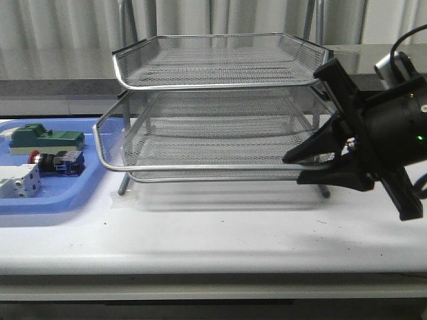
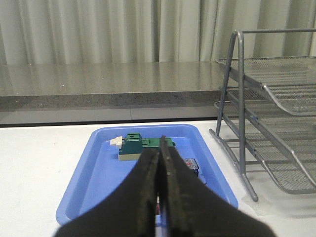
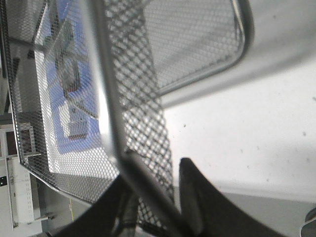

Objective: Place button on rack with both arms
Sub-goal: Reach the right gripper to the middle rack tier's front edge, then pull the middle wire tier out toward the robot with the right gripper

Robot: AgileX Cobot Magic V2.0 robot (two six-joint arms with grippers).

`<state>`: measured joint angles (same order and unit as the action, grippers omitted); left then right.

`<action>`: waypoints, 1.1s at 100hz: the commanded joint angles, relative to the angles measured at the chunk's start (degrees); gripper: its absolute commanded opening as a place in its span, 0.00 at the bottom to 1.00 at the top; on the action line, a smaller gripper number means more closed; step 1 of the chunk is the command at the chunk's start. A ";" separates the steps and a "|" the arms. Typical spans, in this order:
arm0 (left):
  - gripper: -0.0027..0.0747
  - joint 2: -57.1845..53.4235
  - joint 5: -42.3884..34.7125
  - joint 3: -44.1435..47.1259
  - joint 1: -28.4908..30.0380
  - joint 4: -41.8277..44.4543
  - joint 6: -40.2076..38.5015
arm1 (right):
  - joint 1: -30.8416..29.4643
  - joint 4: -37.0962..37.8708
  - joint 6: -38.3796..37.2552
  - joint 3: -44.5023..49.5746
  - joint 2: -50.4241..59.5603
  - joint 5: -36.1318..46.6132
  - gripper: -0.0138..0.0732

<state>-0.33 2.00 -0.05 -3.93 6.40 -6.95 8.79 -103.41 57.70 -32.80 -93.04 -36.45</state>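
1. The rack [image 1: 213,113] stands on the white surface [image 1: 200,233], with its middle tier slid forward so that its front rail juts out past the top tier. That leaves an open landing spot, which I judge is the point of drawing it out.

2. The right hand [image 1: 313,167] sits at the front right corner of that middle tier. In the right wrist view, mesh and rim wire pass between its fingers [image 3: 197,197], so it is pinching the tier's edge, drawing the tier further out while the other arm stays still.

3. The button [image 1: 57,162] lies on its side in the blue tray [image 1: 67,200] at the left of the surface, well apart from the rack. Its red head points left. A green block [image 1: 47,139] lies just behind it and a white-grey terminal block [image 1: 19,181] just in front.

4. The left hand [image 2: 160,158] does not show in the front view. Its own wrist view has it held level, short of the blue tray, fingers pressed together with nothing between them, pointing towards the button.

5. The button is not yet picked up, so the left hand must first spread before it can close on it.
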 commanded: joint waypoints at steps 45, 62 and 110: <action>0.01 -1.73 -5.05 2.81 -0.43 -0.29 -0.44 | 0.97 6.66 3.90 10.89 14.19 1.71 0.21; 0.01 -1.73 -5.05 2.81 -0.43 -0.29 -0.44 | 0.97 6.66 4.52 10.89 14.74 1.74 0.53; 0.01 -1.73 -5.05 2.81 -0.43 -0.29 -0.44 | 0.91 15.02 2.42 10.89 22.80 2.44 0.73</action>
<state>-0.33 2.00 -0.05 -3.93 6.40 -6.95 9.76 -91.24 62.37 -21.23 -73.78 -32.33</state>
